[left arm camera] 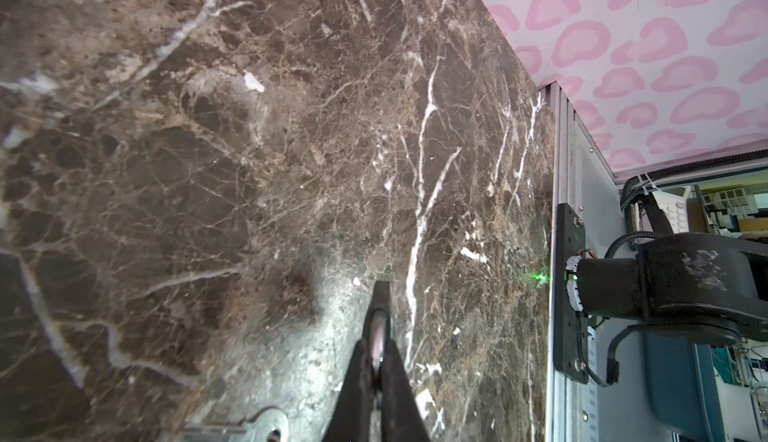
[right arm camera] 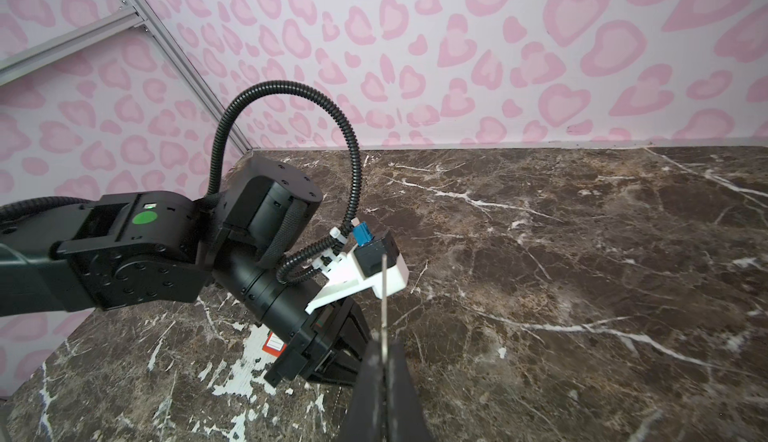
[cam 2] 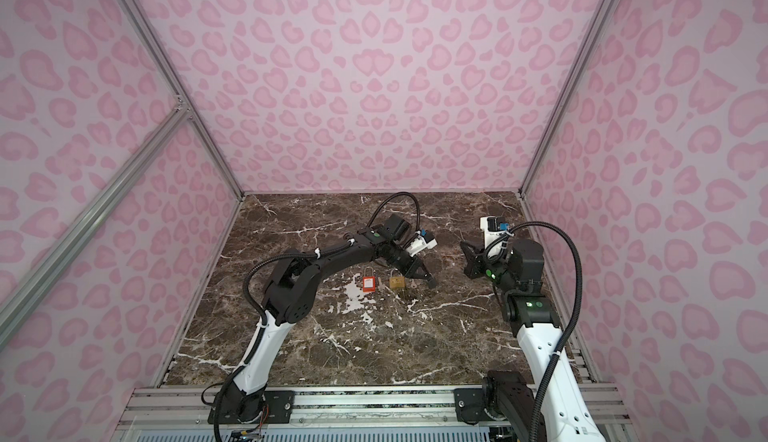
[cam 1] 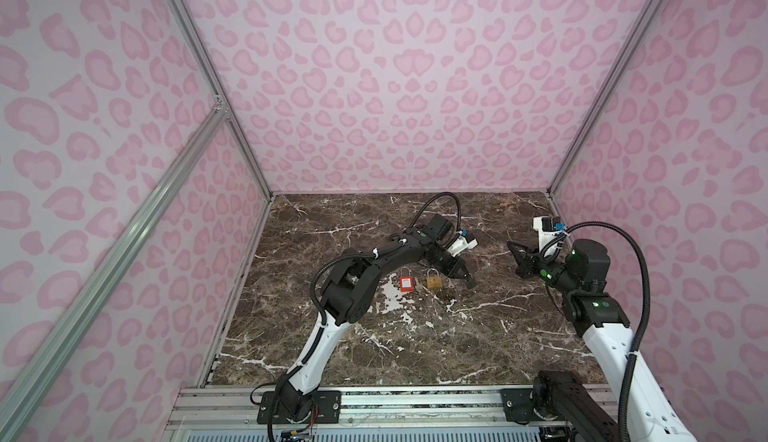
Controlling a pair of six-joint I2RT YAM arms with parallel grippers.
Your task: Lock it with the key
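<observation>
If you bring the right gripper (right arm camera: 384, 338) down too fast, the thin silver strip (right arm camera: 384, 290) pinched in its shut jaws can slip or twist. It looks like the key, seen from its edge, and only a little bit of it is held. The small gold metal padlock (cam 1: 433, 282) lies loose on the brown marble table (cam 1: 332, 336), so a push can slide it away. It sits beside the red plastic padlock (cam 1: 405, 282), and a flat silver key (left arm camera: 259, 421) lies close by. Your left arm reaches across, bent low, with the left gripper (cam 1: 468, 281) just beside the gold padlock. Its jaws are pressed together; you cannot tell if they pinch anything. Your right arm is lifted, well apart from the locks.
</observation>
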